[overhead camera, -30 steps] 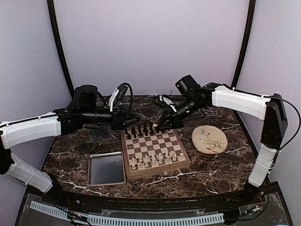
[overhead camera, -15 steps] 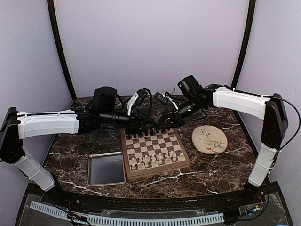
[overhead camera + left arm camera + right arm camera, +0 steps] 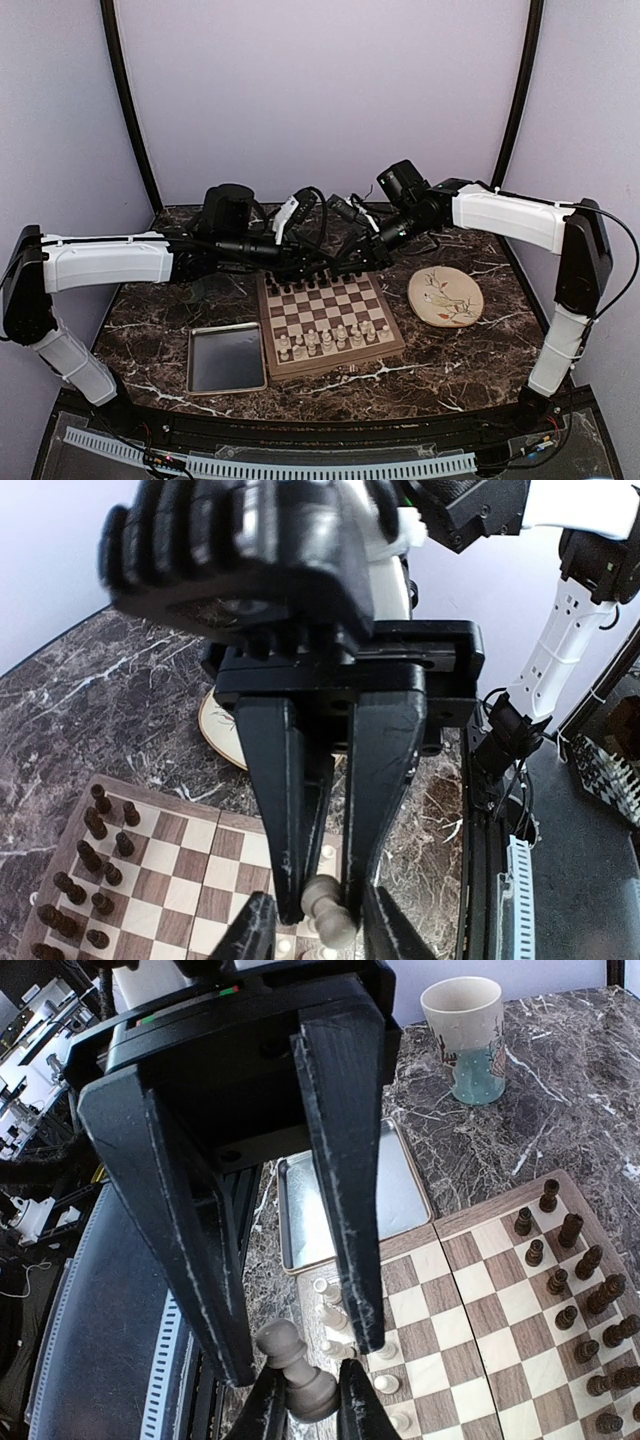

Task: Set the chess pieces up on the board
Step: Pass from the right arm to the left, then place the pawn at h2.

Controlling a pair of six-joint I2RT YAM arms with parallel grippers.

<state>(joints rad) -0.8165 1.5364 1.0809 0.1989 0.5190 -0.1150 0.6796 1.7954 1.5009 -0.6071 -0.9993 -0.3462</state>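
The board [image 3: 335, 362] lies mid-table, with dark pieces [image 3: 300, 278] on its far rows and cream pieces [image 3: 330, 340] on its near rows. My two grippers meet tip to tip above its far edge. In the right wrist view my right gripper [image 3: 310, 1405] is shut on the base of a greyish pawn [image 3: 300, 1375]. My left gripper [image 3: 300, 1360] faces it, open, one finger on each side of the pawn. In the left wrist view the right gripper [image 3: 322, 908] pinches the pawn [image 3: 332, 908], and my left gripper [image 3: 320, 935] is partly open around it.
A grey metal tray [image 3: 227, 357] lies left of the board. A round floral plate [image 3: 445, 296] lies to its right. A pale mug [image 3: 465, 1035] stands at the back left, behind the left arm. Curved black poles and walls close in the back.
My left arm has moved a little right along the board's far edge, bringing its gripper up to the right gripper. The right gripper has risen slightly.
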